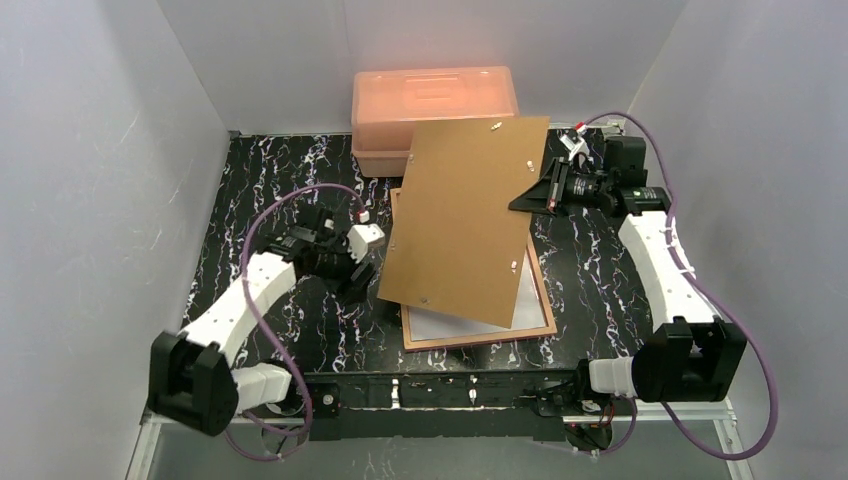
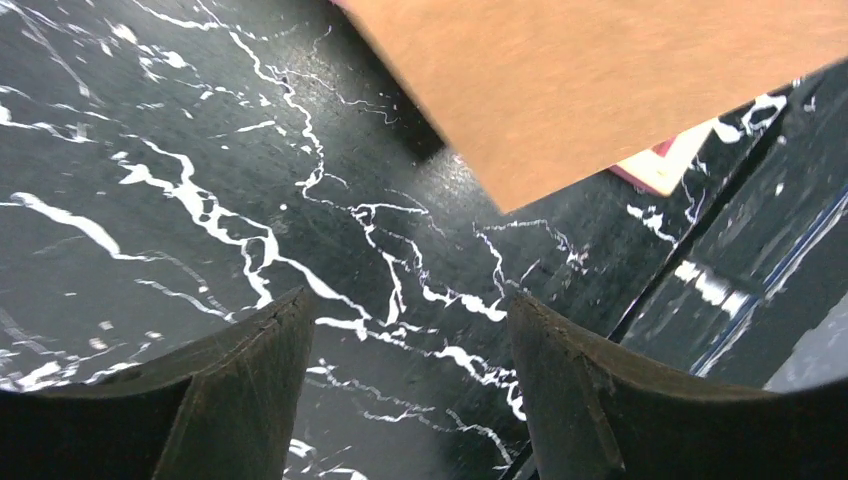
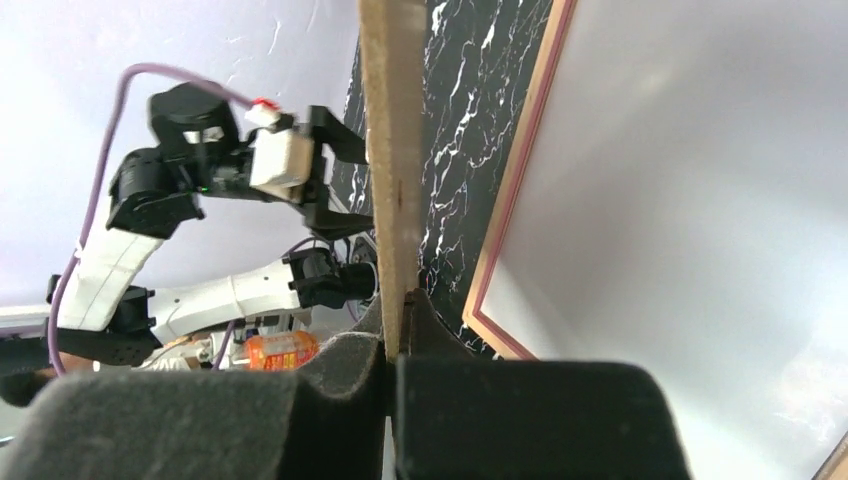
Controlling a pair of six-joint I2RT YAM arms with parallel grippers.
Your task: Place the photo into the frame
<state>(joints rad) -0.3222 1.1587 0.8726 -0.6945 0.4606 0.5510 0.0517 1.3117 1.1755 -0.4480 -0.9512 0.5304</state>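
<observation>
The frame [image 1: 482, 338] lies flat on the table with its tan-orange back edge up. Inside it shows a plain white sheet, the photo [image 1: 452, 325] with its reverse up. A brown backing board [image 1: 465, 215] hangs tilted above them and hides most of both. My right gripper [image 1: 528, 196] is shut on the board's right edge. In the right wrist view the board [image 3: 390, 150] stands edge-on between the pads, with the frame [image 3: 518, 195] and the photo [image 3: 700, 200] beyond. My left gripper [image 1: 357, 262] is open and holds nothing, low over the table, just left of the board [image 2: 600, 80].
A salmon-pink lidded box [image 1: 435, 105] stands at the back, partly behind the board's top corner. The black marbled table [image 1: 270, 190] stretches to the left. White walls close in on three sides. The table's front edge [image 2: 720, 280] runs well clear of my left gripper.
</observation>
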